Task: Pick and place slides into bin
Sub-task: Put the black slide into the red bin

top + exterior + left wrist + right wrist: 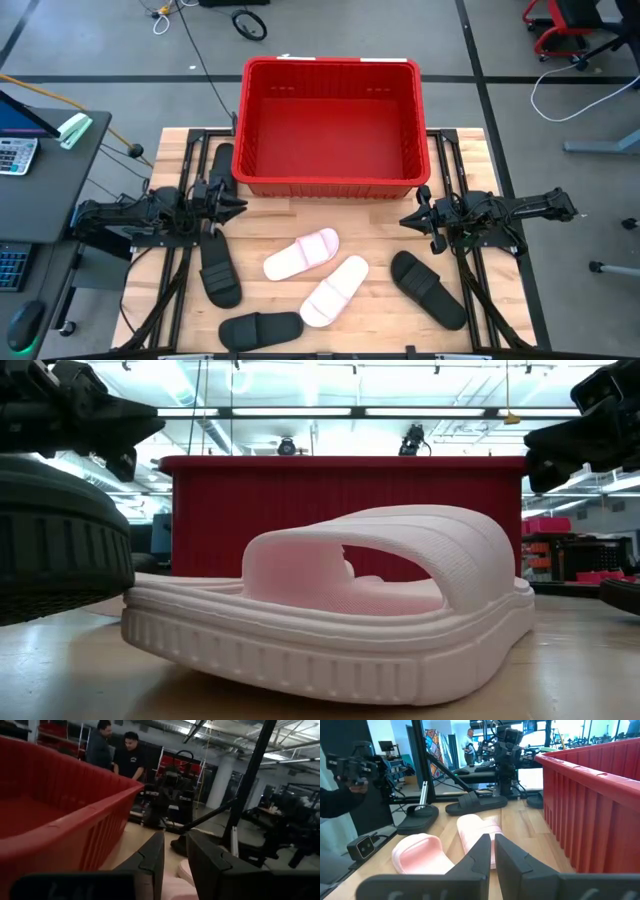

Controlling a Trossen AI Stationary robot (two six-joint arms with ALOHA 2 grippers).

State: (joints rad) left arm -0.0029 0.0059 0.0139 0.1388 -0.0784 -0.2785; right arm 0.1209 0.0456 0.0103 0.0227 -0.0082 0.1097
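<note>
bin point(330, 130): big, rigid and empty at the table's far side.
black slides point(428, 288): four scattered near both edges, rubbery and light.
pink slides point(301, 254): centre, soft foam; pinch the broad strap.
left gripper point(238, 207): slightly parted, empty.
right gripper point(406, 220): nearly closed, empty.

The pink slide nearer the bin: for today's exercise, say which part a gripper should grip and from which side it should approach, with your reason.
Probably best: grip the broad strap of the pink slide nearer the bin, coming down from above. The low view shows the strap arching clear of the footbed, leaving a gap for one finger, while the sole lies flat on the table. The left gripper and right gripper both hover near the bin.
</note>
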